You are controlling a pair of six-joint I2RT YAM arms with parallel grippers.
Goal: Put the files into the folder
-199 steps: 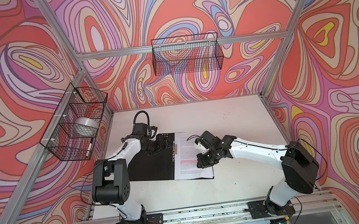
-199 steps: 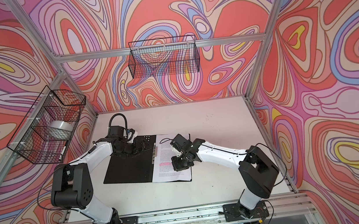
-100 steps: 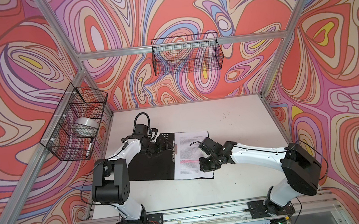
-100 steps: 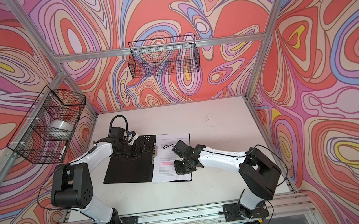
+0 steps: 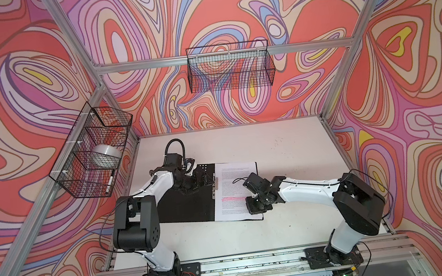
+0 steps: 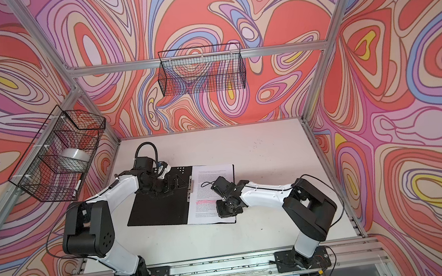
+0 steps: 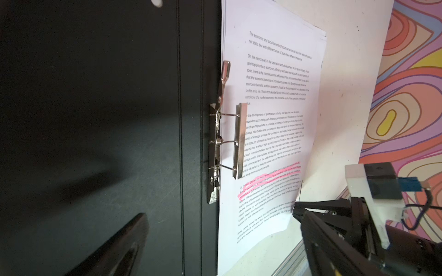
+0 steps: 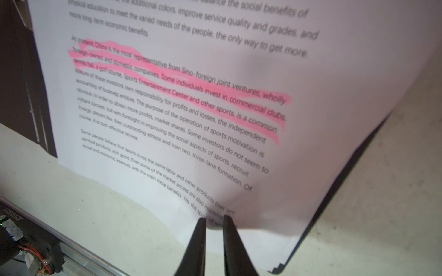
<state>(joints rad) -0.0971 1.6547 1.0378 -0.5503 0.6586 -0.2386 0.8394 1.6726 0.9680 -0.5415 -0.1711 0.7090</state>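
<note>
We slid the right gripper (image 8: 213, 221) down-frame along the files (image 5: 233, 182), nearly closed but not pinching them, left gripper (image 5: 204, 179) gaping empty; files looked seated in the folder (image 5: 188, 210).

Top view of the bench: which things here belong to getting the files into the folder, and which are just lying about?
Belong to the job:
- files, under the right gripper's tips
- folder, lying open, with its metal clip
- left gripper, open over the folder

Just lying about:
- side-wall wire basket, holding a pale roll and a pen
- back-wall wire basket
</note>
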